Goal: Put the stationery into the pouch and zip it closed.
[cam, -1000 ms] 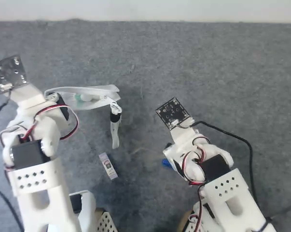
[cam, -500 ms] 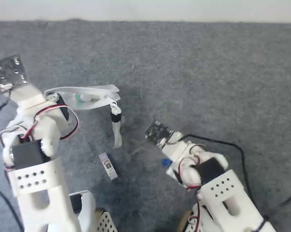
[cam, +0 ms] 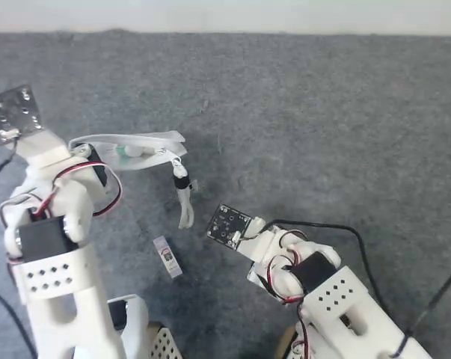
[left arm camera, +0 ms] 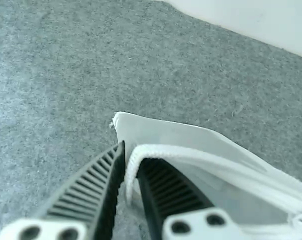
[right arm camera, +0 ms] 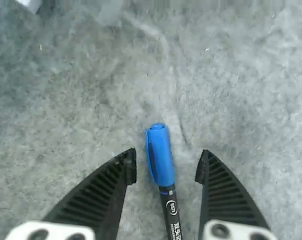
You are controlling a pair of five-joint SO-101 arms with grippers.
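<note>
Jaws of right gripper point(right arm camera: 166, 162) are spread wide, one on each side of a blue marker pen point(right arm camera: 158, 150), neither touching it. The pen lies flat on the grey carpet point(right arm camera: 251, 80), cap end pointing away from the gripper and the printed barrel running back between the jaws.

Left gripper point(left arm camera: 126, 155) is pressed together on the rim of the white pouch point(left arm camera: 191, 137), pinching one end of it. The rest of the pouch stretches away from the jaws.

High view: the pouch point(cam: 139, 146) lies on the carpet with the left gripper at one end. Something greenish shows inside it. Can't tell how far the zip is drawn.

A white strap point(cam: 183, 202) with a black piece on it trails from the pouch's other end toward the arm bases.

The right arm's wrist point(cam: 229, 224) sits just past the strap's free end, clear of the pouch, so the pen is there too, outside the pouch.

A small white block with dark print point(cam: 167, 256) lies on the carpet farther from the pouch than the strap tip, apart from both.
</note>
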